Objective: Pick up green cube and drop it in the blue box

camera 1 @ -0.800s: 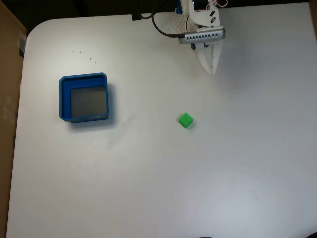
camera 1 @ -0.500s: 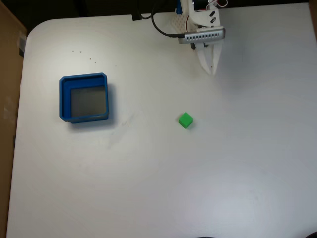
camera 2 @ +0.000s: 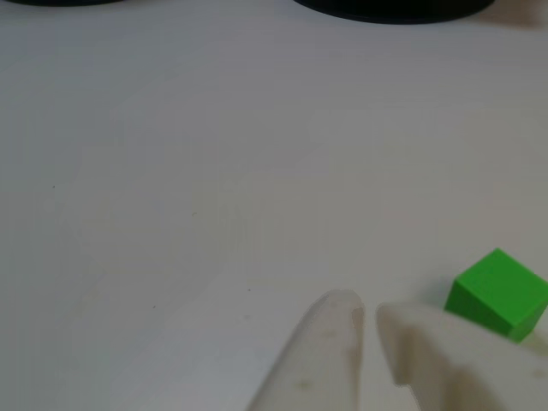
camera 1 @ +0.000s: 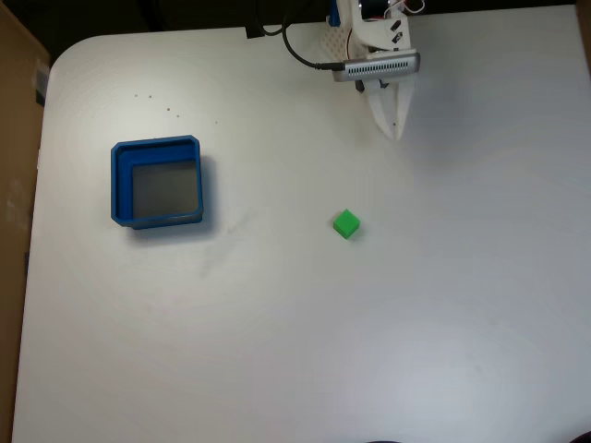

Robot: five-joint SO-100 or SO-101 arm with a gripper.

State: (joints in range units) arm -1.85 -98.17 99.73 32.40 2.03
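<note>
1. The tool (camera 1: 392, 132) is staying put near the bench's (camera 1: 369, 351) far edge, fingers nearly together, gripping nothing.
2. The green cube (camera 1: 346, 223) is sitting unmoved mid-bench.
3. The blue box (camera 1: 120, 185) is remaining unmoved towards the left edge.

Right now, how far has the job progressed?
Nothing looks done: the green cube sits on the white table, apart from the blue box. The pincer, nearly shut, holds nothing and hovers short of the cube. Reaching, grasping, carrying and dropping remain.
</note>
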